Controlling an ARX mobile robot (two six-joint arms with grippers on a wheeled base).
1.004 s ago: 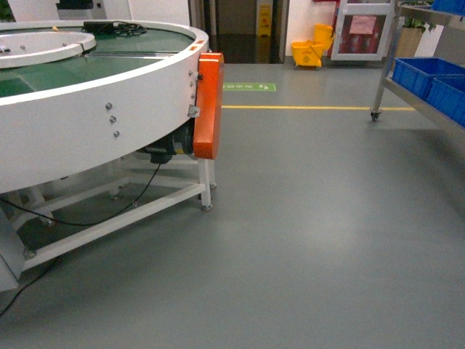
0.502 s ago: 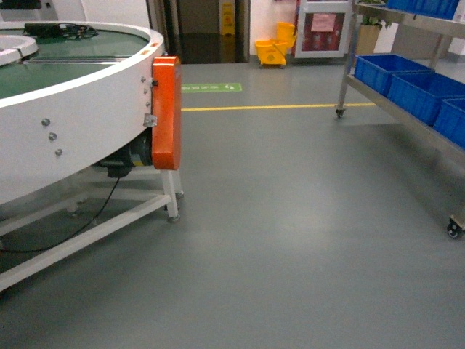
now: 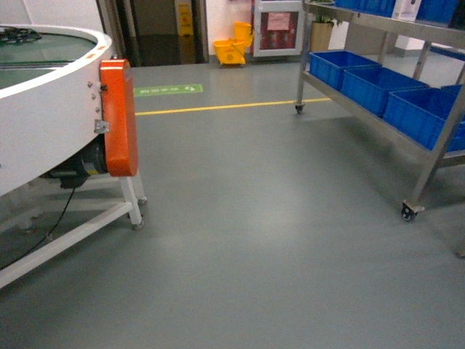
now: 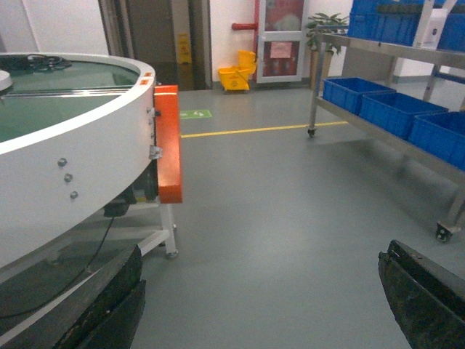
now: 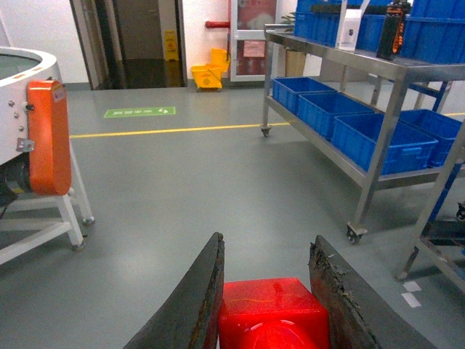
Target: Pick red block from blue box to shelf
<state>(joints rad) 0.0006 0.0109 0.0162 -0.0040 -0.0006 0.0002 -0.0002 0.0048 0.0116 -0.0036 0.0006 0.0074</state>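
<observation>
right hand (image 5: 265, 294) grips red block (image 5: 272, 313) | shelf (image 5: 378, 69) right | left hand (image 4: 261, 305) spread

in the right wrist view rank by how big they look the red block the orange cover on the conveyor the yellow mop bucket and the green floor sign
1. red block, though it sits right at the camera between the right gripper's fingers, so nearness inflates it
2. orange cover
3. and 4. green floor sign and yellow mop bucket: too alike to rank
</observation>
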